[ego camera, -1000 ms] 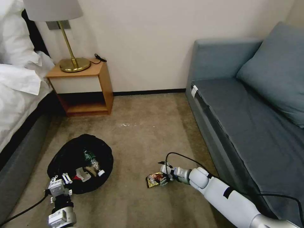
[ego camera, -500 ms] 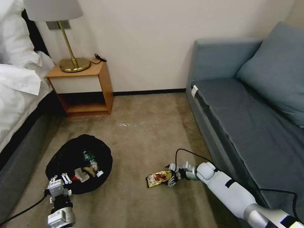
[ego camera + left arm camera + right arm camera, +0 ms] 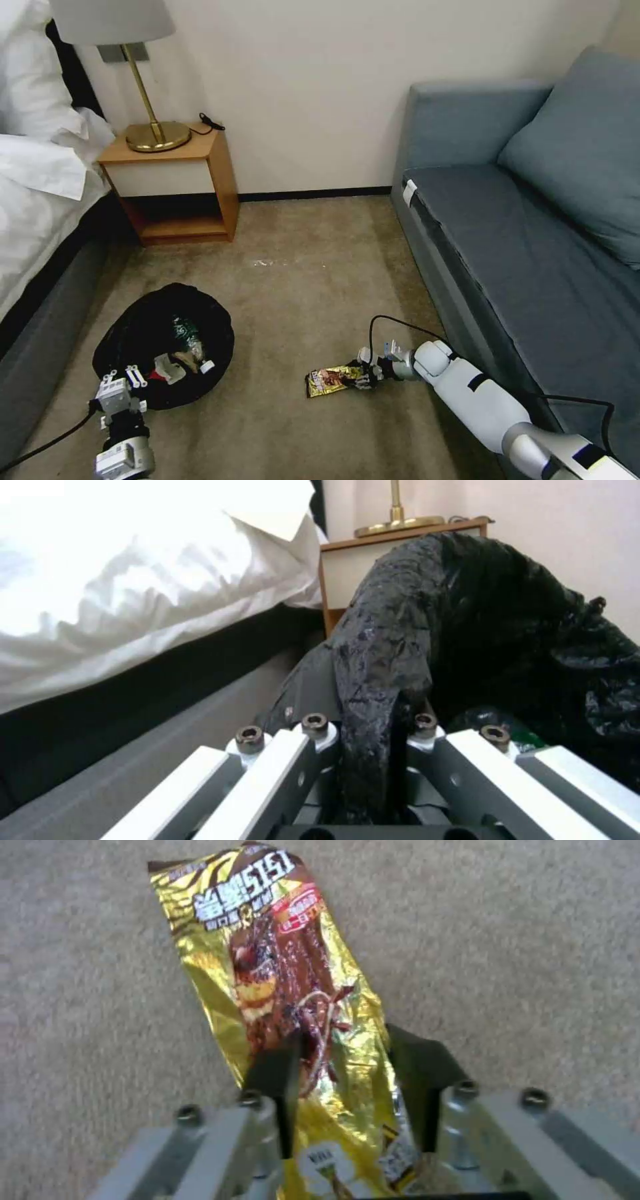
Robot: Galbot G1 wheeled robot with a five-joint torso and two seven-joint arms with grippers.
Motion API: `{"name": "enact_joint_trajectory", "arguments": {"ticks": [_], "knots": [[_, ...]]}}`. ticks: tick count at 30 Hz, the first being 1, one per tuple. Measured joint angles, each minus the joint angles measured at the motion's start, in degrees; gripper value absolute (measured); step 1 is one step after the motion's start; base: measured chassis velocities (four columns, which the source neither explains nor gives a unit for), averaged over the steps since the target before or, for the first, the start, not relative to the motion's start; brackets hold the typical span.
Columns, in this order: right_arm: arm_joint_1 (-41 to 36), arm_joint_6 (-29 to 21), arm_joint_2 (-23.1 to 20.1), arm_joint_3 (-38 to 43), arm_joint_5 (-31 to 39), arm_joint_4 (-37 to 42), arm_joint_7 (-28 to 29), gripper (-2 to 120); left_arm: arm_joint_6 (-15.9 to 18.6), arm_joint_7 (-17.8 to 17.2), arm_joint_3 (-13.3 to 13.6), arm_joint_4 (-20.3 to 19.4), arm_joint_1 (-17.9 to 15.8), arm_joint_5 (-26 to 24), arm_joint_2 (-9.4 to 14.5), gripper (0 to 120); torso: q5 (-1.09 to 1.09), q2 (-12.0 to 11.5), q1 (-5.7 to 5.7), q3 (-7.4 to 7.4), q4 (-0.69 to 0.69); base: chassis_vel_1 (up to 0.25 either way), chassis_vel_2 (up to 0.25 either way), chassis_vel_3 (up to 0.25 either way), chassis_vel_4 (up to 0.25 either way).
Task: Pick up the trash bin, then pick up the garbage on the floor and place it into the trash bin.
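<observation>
The right hand [image 3: 365, 375] was low on the carpet [image 3: 300, 280], just in front of the sofa [image 3: 533, 267], and its two dark fingers [image 3: 277, 1075] stood on both sides of the snack packet [image 3: 293, 990] — the gold-and-brown packet lay between them and reached out beyond the fingertips, flat on the floor. The fingers seemed to press the foil, but how firm the grasp was I could not tell. The left hand [image 3: 123, 390] was clenched on the near rim of the trash bin [image 3: 163, 343], with the black bag liner [image 3: 400, 645] pinched between its fingers. Inside the bin, just beyond this hand, lay the small bottle [image 3: 190, 340] with green label and some paper pieces [image 3: 167, 368]. The bin stood well apart from the packet, beside the bed [image 3: 40, 200], with the wooden nightstand [image 3: 173, 187] further behind it.
</observation>
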Motion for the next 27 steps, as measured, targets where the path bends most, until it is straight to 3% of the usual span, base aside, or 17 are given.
{"name": "enact_joint_trajectory", "arguments": {"ticks": [9,21,27], "knots": [[-0.61,0.70,0.04,0.91,-0.60,-0.08,-0.47,0,-0.27,-0.02,-0.10,0.00,0.05,-0.12,0.07,6,0.00,0.00,0.00,0.00,0.00,0.000,0.000,0.000,0.000],[-1.19,1.79,0.10,1.83,-0.15,0.04,-0.58,0,-0.59,-0.03,-0.19,-0.17,0.46,-0.07,-0.28,6,0.00,0.00,0.00,0.00,0.00,0.000,0.000,0.000,0.000],[-0.89,1.91,-0.34,2.07,6.00,2.30,-0.29,0,-0.62,-0.03,-0.21,-0.83,0.78,0.13,-0.50,6,0.00,0.00,0.00,0.00,0.00,0.000,0.000,0.000,0.000]]}}
